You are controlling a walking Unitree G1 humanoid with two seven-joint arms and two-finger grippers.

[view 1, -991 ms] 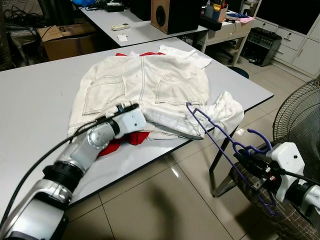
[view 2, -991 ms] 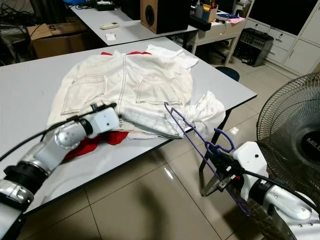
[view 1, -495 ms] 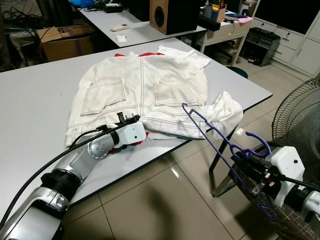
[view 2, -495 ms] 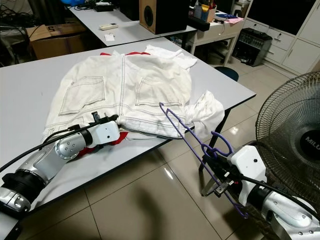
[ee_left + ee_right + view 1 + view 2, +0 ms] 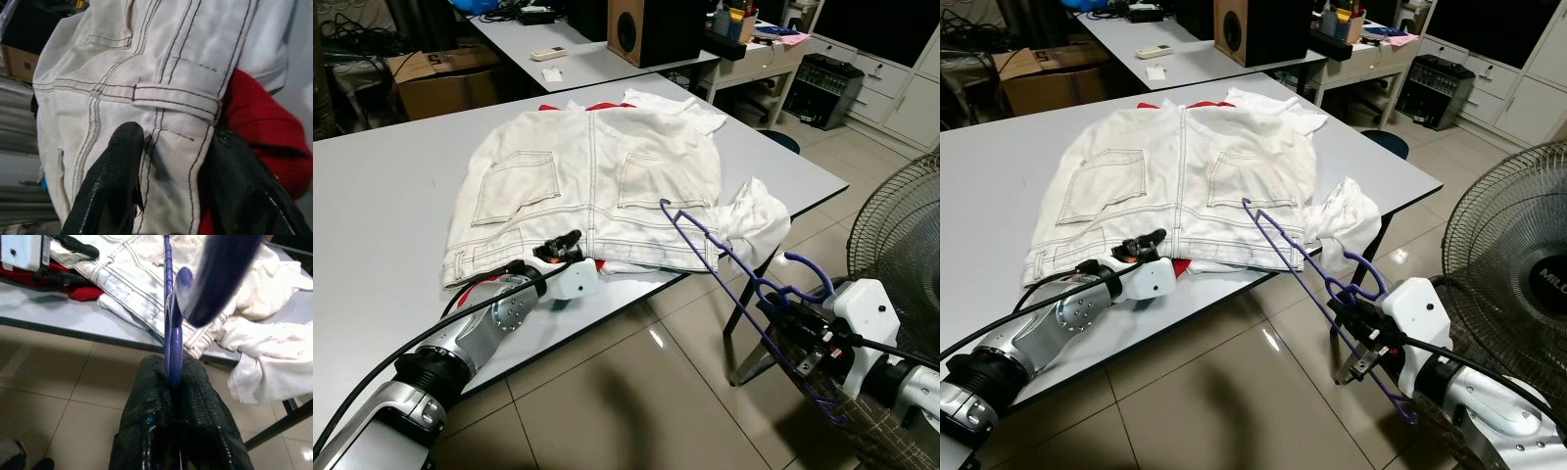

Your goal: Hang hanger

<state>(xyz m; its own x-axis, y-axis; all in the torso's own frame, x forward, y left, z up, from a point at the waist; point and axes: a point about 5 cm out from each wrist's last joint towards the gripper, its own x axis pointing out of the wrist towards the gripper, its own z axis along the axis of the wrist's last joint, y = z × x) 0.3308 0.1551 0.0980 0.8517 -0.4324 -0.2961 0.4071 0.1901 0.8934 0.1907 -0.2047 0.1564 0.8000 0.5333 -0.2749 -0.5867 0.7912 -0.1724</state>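
Off the table's near edge, right gripper [image 5: 175, 382] pinches the purple hanger [image 5: 724, 264], held in air beside the white denim shorts [image 5: 587, 186]. Left gripper [image 5: 168, 186] fingers straddle the waistband, spread. Judgement: hanger not yet inserted; hanging undone.

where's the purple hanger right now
The purple hanger is clamped in the right gripper, off the table's front right edge, its tip reaching over the white trousers.
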